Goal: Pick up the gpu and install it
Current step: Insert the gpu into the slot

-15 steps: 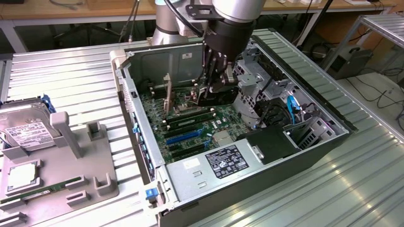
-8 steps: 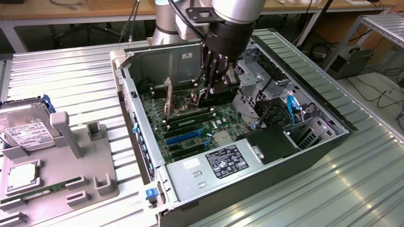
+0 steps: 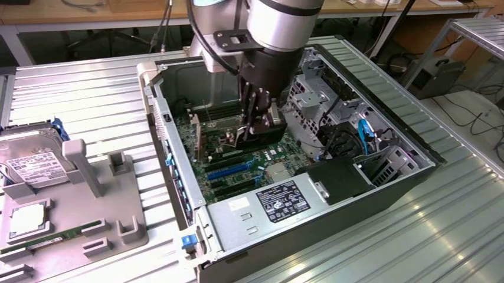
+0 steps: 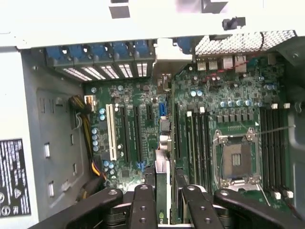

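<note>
The end effector (image 3: 256, 125) of a Universal Robots arm reaches down into an open computer case (image 3: 354, 224), its black fingers (image 4: 143, 205) closed on the gpu (image 4: 162, 183). It grips the card on edge, so the thin side faces the wrist camera. Held upright like this, the card's lower edge points at the motherboard (image 4: 133, 157), a pose that appears chosen to meet a slot straight on rather than at a slant. The card hangs over the bank of long expansion slots (image 4: 128, 129), near a white slot (image 4: 112, 131), and lines up towards the blue-latched rear openings (image 4: 100, 52), where a bracket would sit. Whether its contacts already touch a slot cannot be told. Further across the board lie the bare processor socket (image 4: 237, 162) and the memory slots (image 4: 198, 138). The case lies on its side with the panel off, which gives the arm a clear approach from above, and its labelled power supply (image 3: 275, 203) sits in the near corner. On the slatted metal bench (image 3: 441, 247), well apart on the exterior view's left, a grey parts holder (image 3: 102, 188) carries a silver hard drive (image 3: 32, 165) and a green memory stick (image 3: 55, 240), each in its own recess, seemingly so that parts wait in a known place
</note>
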